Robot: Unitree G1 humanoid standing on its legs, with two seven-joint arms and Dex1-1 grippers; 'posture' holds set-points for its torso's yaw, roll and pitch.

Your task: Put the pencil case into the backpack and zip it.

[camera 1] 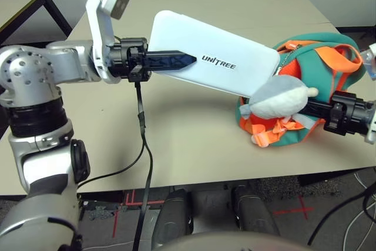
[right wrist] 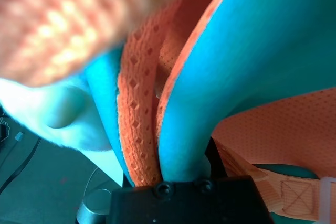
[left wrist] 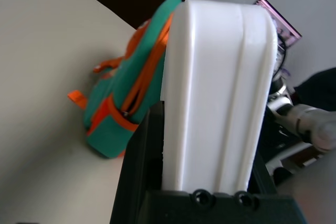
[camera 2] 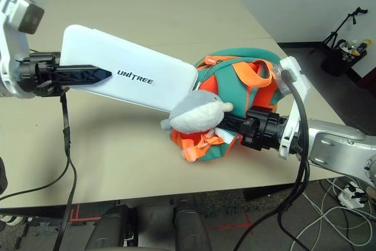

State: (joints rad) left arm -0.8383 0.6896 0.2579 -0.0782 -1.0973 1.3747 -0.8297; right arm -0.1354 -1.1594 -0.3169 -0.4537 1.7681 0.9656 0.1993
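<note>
**Pencil case on its way to the backpack**

On the left, the left tool (camera 1: 176,60) is closed on one end of the pencil case (camera 1: 214,63). Its two black fingers squeeze the case, one on each flat side. The case is up in the air above the desk (camera 1: 194,139), tipped down a little, and its far end reaches the backpack (camera 1: 320,95). It looks stiff and smooth, so it will not bend, but it could slip or swing because it is long and held only at one end. Holding it by the end is good, because the free end can go in first.

In the middle, a grey plush dolphin (camera 1: 279,98) lies against the front of the backpack, right by the tip of the case.

On the right, the right tool (camera 2: 226,123) is closed on the soft teal and orange edge of the backpack, which sits on the desk. The backpack is floppy and squashy, so its mouth probably needs holding open and steady. The case is not inside yet.
</note>
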